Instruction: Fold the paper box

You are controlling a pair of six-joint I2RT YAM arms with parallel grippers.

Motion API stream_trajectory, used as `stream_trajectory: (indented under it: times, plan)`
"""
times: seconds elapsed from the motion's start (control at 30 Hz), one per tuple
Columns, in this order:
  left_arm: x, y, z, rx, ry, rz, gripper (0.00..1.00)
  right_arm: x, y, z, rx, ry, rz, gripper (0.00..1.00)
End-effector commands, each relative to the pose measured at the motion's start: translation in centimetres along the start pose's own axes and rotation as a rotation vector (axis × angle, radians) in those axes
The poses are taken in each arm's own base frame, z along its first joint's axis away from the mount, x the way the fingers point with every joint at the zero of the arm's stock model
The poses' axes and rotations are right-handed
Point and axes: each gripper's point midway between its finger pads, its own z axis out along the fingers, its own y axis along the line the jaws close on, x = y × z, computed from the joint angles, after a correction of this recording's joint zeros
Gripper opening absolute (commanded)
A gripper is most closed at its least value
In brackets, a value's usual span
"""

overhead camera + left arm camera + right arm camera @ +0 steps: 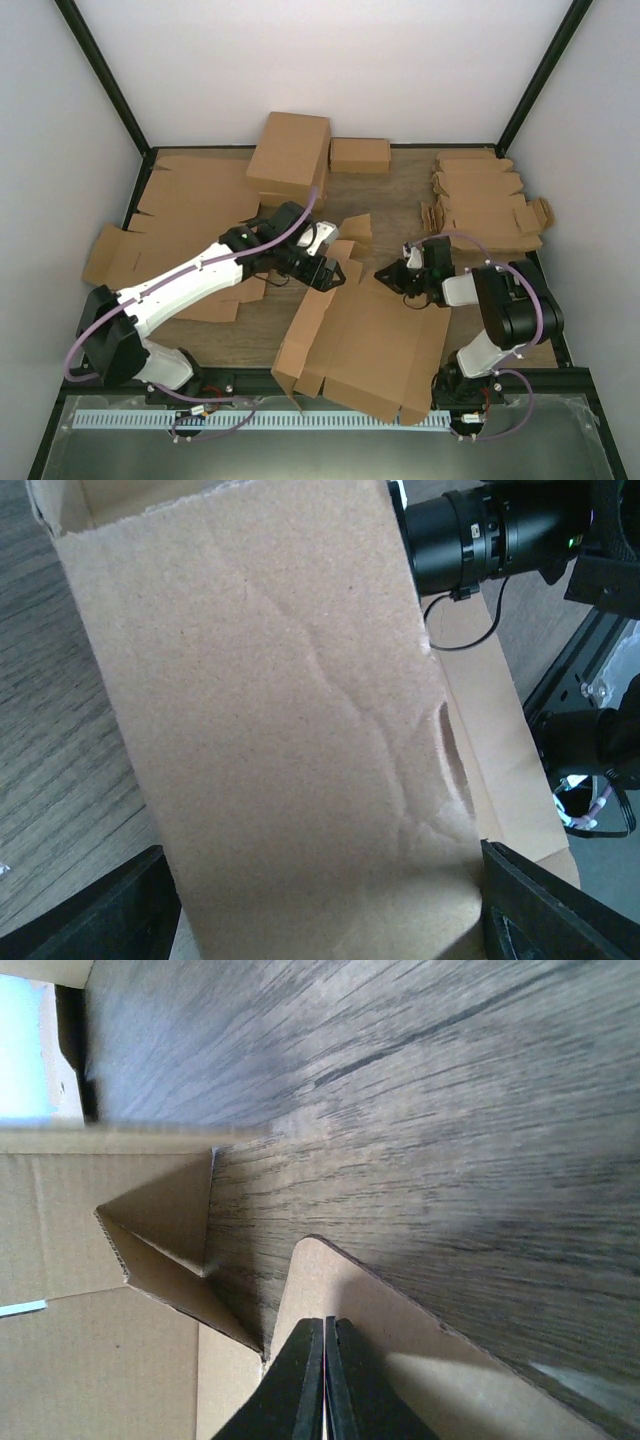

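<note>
The paper box (368, 345) is seen at the near middle of the table (400, 200), only partly folded. One side wall and a few flaps are raised, but the wide base lies flat and nothing is tucked in. The left hand (320, 920) is spread open astride an upright panel. The right hand (325, 1330) is clenched shut by a flap, and nothing is seen between its fingers.

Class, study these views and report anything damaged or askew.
The large brown cardboard box blank is damaged: in the left wrist view one panel shows irregular wrinkles, a dent near its right edge and a ragged top edge.
</note>
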Motion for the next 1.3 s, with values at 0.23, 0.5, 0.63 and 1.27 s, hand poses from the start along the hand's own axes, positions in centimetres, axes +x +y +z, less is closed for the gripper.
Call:
stream_trajectory:
  times: [0.23,0.5,0.63,1.27]
  plan:
    - [1.2,-2.7,1.3,0.006,0.091,0.157,0.76,-2.1,-0.1,0.3,-0.044,-0.025,0.030,0.06]
    - [2.3,-3.5,1.7,0.025,0.117,0.198,0.73,-3.7,0.1,0.3,-0.108,-0.022,0.085,0.08]
    - [1.9,-2.7,1.5,-0.022,0.087,0.180,0.73,-4.3,0.9,0.1,-0.149,-0.046,0.093,0.14]
    - [1.3,-1.1,0.4,-0.112,-0.022,0.077,0.73,-8.9,1.7,-2.1,-0.080,-0.295,0.113,0.31]
